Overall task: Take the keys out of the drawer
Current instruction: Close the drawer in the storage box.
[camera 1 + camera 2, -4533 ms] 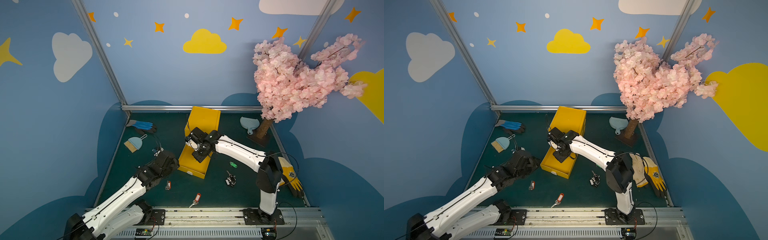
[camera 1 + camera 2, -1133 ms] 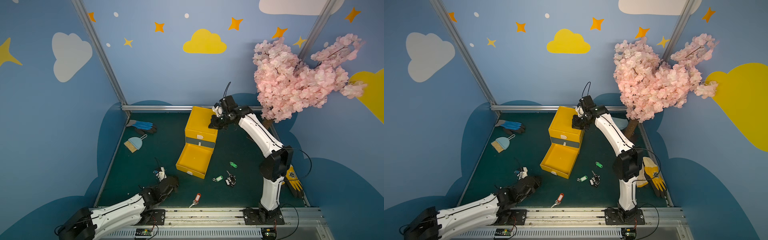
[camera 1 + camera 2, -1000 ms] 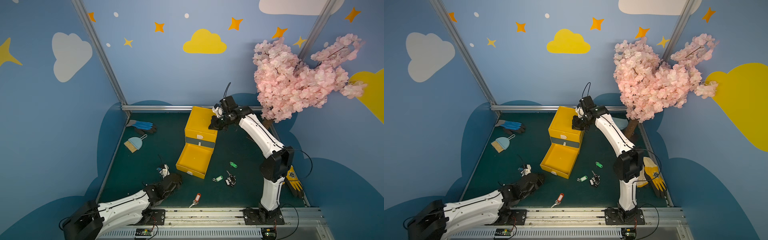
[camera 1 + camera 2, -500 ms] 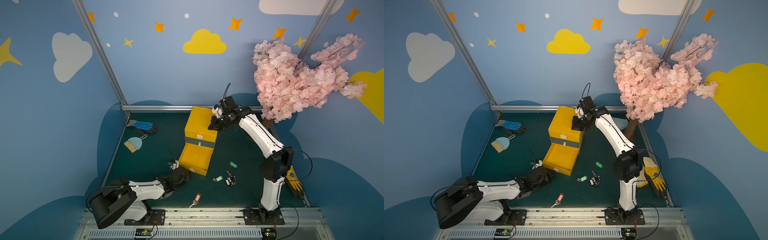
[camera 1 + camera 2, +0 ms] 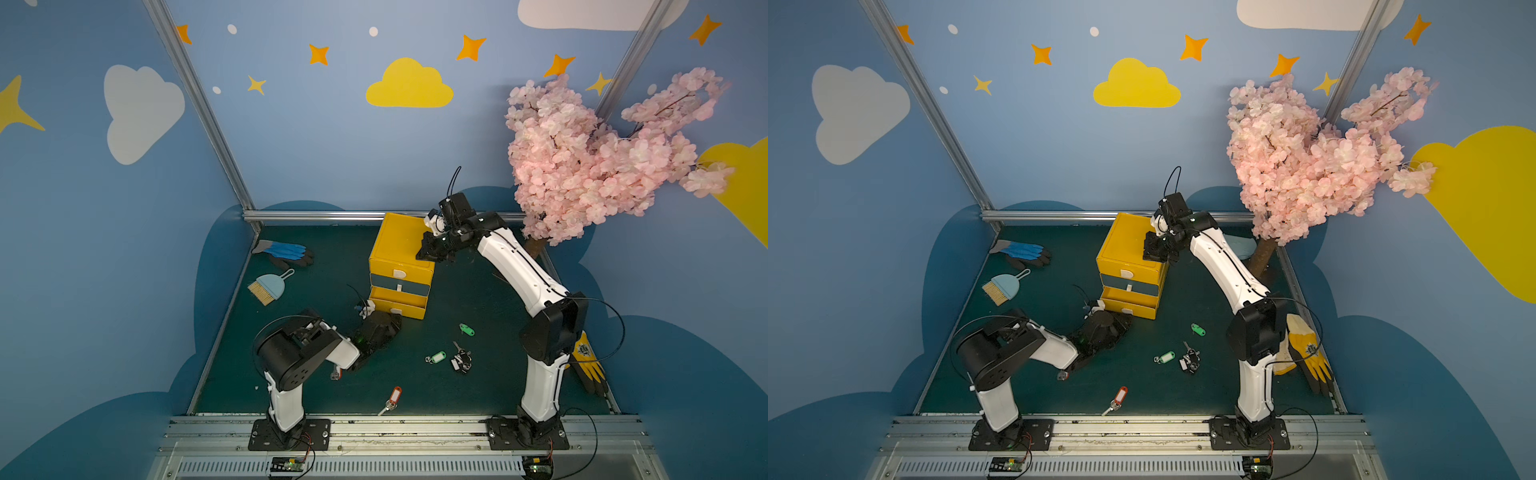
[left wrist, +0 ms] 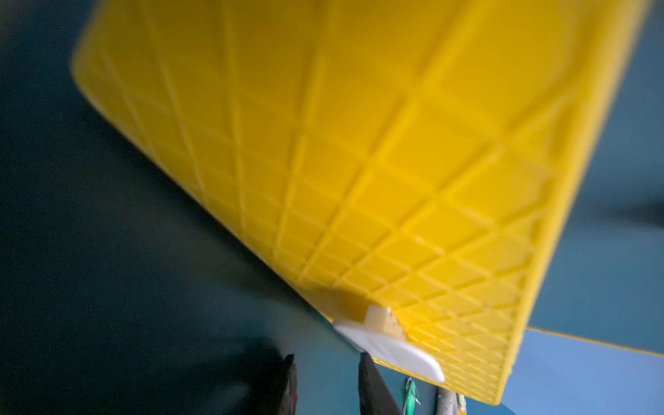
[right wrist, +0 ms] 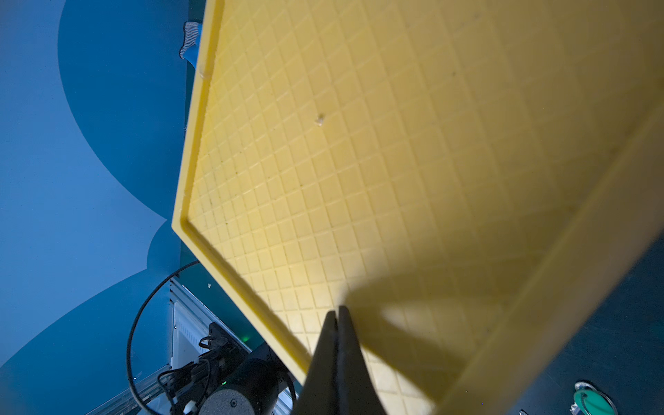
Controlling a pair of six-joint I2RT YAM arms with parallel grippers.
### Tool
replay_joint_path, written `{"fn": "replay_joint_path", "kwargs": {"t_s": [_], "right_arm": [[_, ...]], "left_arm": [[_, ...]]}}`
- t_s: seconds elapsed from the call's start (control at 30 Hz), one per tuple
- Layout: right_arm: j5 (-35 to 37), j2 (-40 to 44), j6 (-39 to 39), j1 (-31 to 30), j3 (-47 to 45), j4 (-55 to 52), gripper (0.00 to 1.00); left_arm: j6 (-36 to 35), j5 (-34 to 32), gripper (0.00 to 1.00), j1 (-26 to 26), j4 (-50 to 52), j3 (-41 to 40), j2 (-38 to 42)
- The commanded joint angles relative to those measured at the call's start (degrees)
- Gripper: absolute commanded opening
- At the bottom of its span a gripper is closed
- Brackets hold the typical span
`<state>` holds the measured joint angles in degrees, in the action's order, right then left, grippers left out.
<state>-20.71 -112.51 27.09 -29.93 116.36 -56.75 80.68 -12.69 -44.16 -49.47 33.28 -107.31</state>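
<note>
Top views both show the bottom drawer (image 5: pixel 397 308) of the yellow cabinet (image 5: pixel 395 241) pushed nearly shut, where a second ago it stood pulled out. Left fingers (image 5: pixel 390 325) sit released at its front. Right fingers (image 7: pixel 337 325) press clenched on the cabinet top. The keys (image 5: pixel 460 360) lie scattered on the bench (image 5: pixel 332 262), so the task looks done.

Bare mat (image 5: pixel 332 266) between cabinet (image 5: pixel 395 241) and brush (image 5: pixel 268 286); keys (image 5: pixel 461 359) clutter the front
</note>
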Motion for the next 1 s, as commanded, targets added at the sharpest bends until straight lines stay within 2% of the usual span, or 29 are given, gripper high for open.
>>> {"fn": "replay_joint_path", "kwargs": {"t_s": [0.0, 0.1, 0.2, 0.3, 0.67, 0.83, 0.97], "right_arm": [[2.5, -1.2, -0.2, -0.1, -3.1, -6.6, 0.06], [2.6, -1.2, -0.8, 0.0, -3.7, -6.9, 0.06], [2.2, -1.3, -0.9, 0.3, -4.1, -7.1, 0.06], [1.8, -1.7, -1.2, 0.5, -4.0, -7.1, 0.06], [0.9, -1.9, -1.6, 0.8, -4.0, -7.5, 0.06], [1.1, -1.1, -1.4, 0.8, -4.0, -7.6, 0.06], [-0.5, -1.5, -0.6, 1.0, 0.3, -8.1, 0.07]], "left_arm": [[3.5, -1.9, 0.32, 0.6, -0.2, 2.2, -3.3], [4.9, -0.9, 0.32, 1.1, -2.7, 4.7, -6.5], [8.4, -3.0, 0.32, 1.1, -6.9, 4.5, -9.0], [9.0, -4.6, 0.32, 1.3, -7.8, 3.9, -9.2], [12.6, -0.6, 0.34, 2.2, -8.6, 6.6, -11.9], [12.7, -1.6, 0.34, 2.6, -6.2, 4.1, -8.5], [9.9, -3.0, 0.36, 2.7, -4.4, 0.1, -2.3]]}}
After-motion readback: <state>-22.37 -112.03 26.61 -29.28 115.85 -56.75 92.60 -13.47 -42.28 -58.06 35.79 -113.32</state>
